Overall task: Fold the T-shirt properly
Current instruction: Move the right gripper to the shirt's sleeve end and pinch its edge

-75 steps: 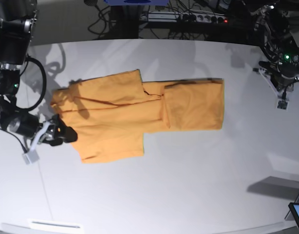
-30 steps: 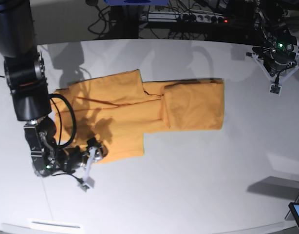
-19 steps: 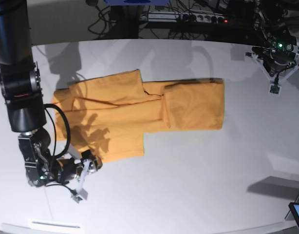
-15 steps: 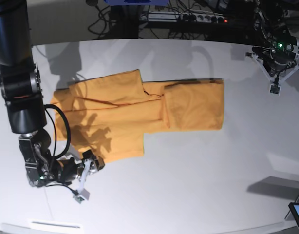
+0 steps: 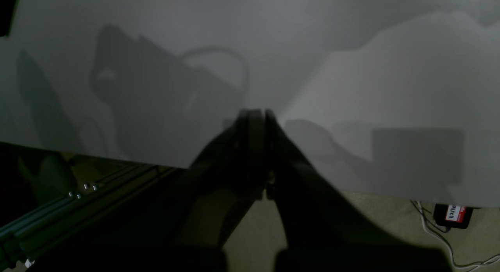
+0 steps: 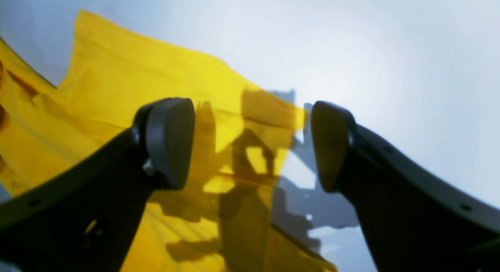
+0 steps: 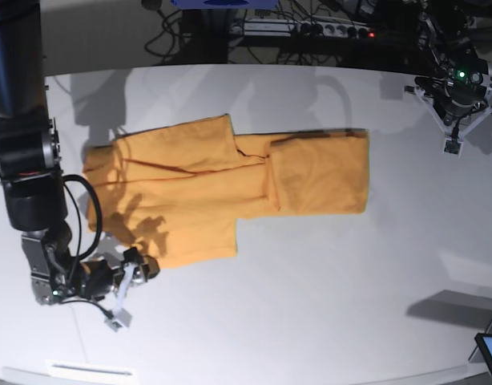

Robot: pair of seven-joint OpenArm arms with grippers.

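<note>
Right arm: at base view's left edge, upper links near vertical, black cylindrical housing w/ a looped cable at the elbow. Wrist bent low and turned inward, pointing mostly down. Right gripper (image 7: pixel 132 273) at the lower left, jaws apart; wrist view shows both dark fingers w/ a wide gap, rounded pads (image 6: pixel 170 141) facing each other, nothing between them.

Left arm: at base view's upper right, far side, wrist pointing down. Left gripper (image 7: pixel 453 141) closed; wrist view shows the two dark fingers (image 5: pixel 254 127) pressed together at the tips, no gap, nothing clamped.
</note>
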